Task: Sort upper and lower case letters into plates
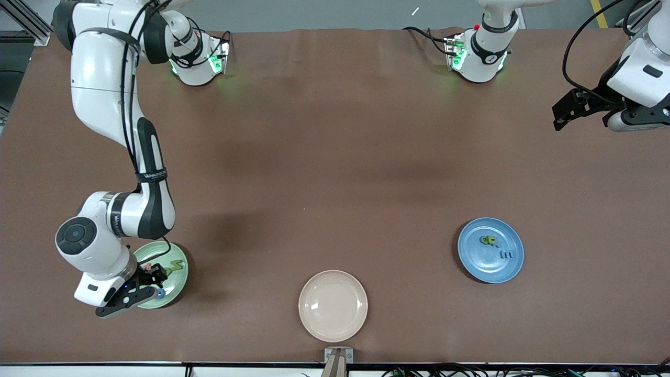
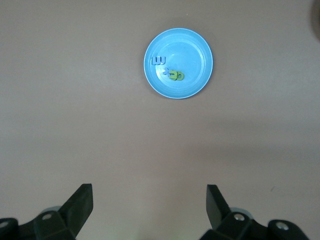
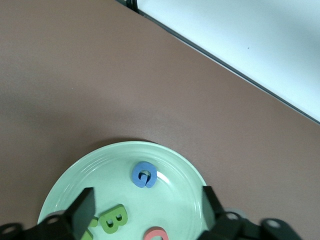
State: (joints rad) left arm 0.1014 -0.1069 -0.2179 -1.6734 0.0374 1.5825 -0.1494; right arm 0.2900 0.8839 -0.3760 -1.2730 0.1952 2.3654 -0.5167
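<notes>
The right gripper [image 1: 137, 290] hangs just above the pale green plate [image 1: 175, 285], its fingers spread wide and holding nothing. In that plate lie a blue G [image 3: 144, 175], a green B [image 3: 114, 219] and part of a red letter [image 3: 156, 234]; the front view also shows a green N [image 1: 176, 267] there. The cream-beige plate [image 1: 333, 305] sits toward the left arm's end from the green plate, at the table's near edge. The blue plate [image 1: 490, 250] lies farther toward that end, holding a blue m [image 2: 157, 61], a small blue x [image 2: 165, 71] and green letters [image 2: 175, 76] touching each other. The left gripper [image 2: 150, 205] waits high over bare table well apart from the blue plate, fingers wide and empty.
</notes>
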